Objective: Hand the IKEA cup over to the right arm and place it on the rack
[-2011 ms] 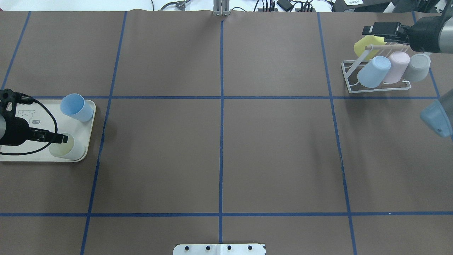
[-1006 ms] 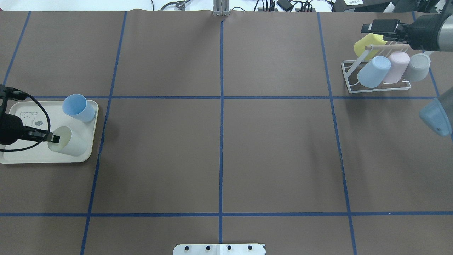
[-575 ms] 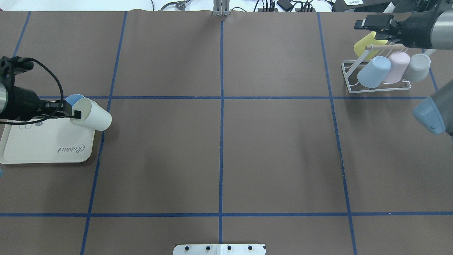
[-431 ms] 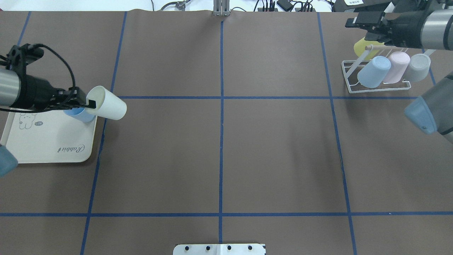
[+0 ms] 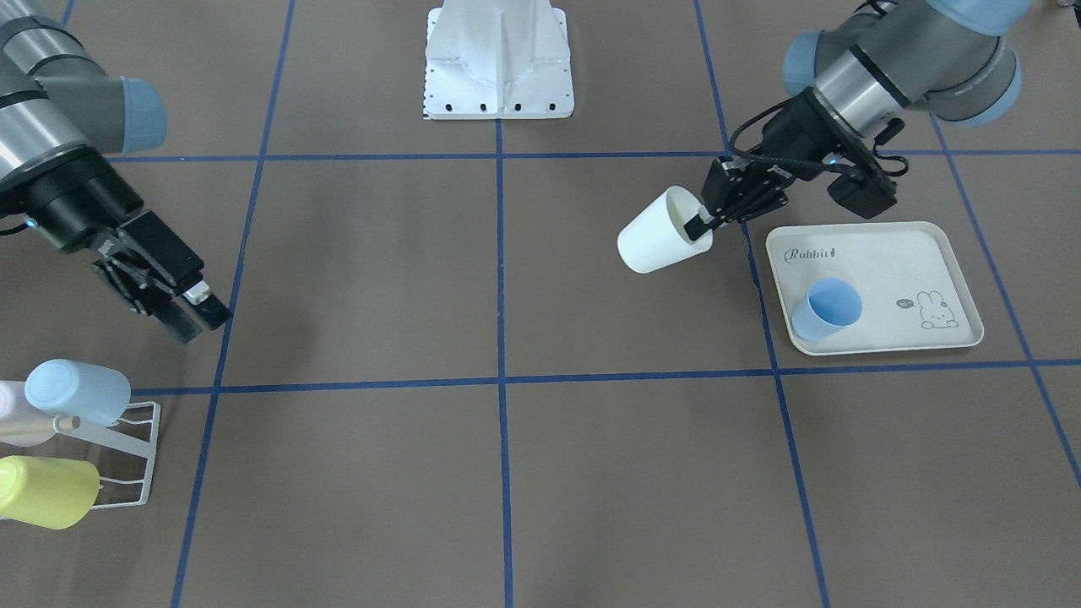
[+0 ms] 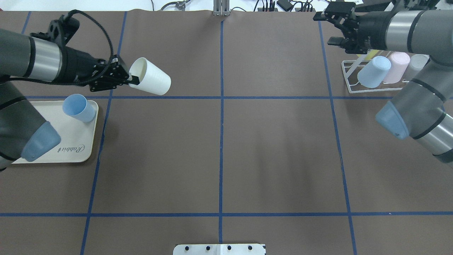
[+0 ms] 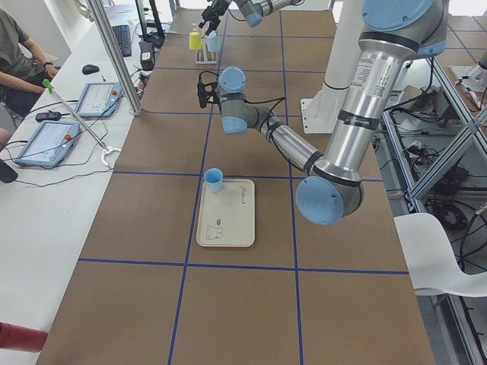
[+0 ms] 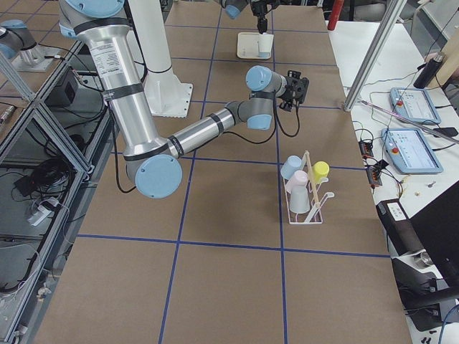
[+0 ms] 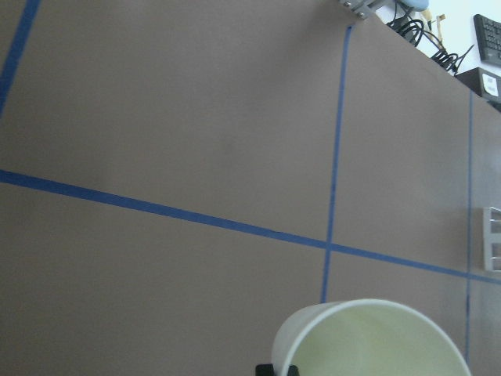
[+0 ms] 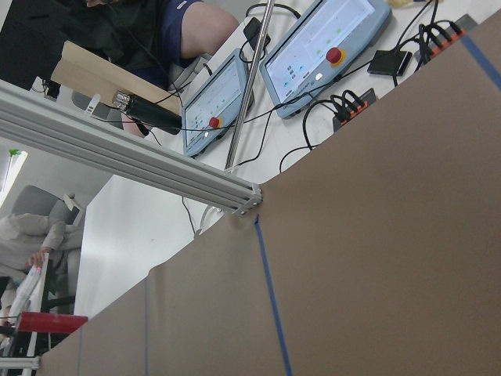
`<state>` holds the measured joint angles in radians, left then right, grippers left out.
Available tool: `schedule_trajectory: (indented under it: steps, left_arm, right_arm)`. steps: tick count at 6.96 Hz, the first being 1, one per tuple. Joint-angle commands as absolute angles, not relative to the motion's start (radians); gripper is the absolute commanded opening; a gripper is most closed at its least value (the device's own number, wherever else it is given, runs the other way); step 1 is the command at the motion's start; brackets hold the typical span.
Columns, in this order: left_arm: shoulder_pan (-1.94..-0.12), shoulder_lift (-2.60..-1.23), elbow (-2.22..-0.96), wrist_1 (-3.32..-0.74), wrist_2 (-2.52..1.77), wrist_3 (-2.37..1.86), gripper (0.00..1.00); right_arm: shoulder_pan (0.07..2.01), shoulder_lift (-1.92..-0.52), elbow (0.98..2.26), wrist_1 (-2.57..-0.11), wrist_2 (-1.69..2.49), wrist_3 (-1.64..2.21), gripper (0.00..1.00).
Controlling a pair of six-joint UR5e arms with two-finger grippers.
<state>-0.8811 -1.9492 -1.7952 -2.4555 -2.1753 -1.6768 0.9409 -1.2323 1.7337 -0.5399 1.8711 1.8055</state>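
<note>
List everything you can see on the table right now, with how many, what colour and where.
white cup: one, white, in the air, tilted, gripped at its rim, off the tray
loose blue cup: one, light blue, on the tray's far corner
tray: one, cream with rabbit print, robot's left side
rack: one, white wire with a wooden dowel, robot's far right
racked cups: four, blue, pink, grey, yellow, on the rack
table: one, brown with blue tape lines
left tool: one, black, shut on the white cup's rim
right tool: one, black, open and empty, beside the rack
</note>
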Motion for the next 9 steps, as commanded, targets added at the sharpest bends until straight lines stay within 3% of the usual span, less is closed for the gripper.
schedule_trajectory:
  steps: [1,4,9]
  left_arm:
    - [-0.850,-2.051,-1.692,-2.729,-2.050,-1.944,0.00]
    - [-0.741,-2.098,-1.519,-3.133,-1.747,-2.147,0.00]
    - [-0.701,-2.180,-1.483,-3.155,-1.729,-2.233,0.00]
  right_arm:
    - [0.803,-1.216,1.804,-0.538,1.739,2.068,0.98]
    - [0.649,-1.207,1.897,-0.534,1.544,2.251,0.99]
    - [0.608,-1.143,1.884,-0.488,1.436,2.414,0.98]
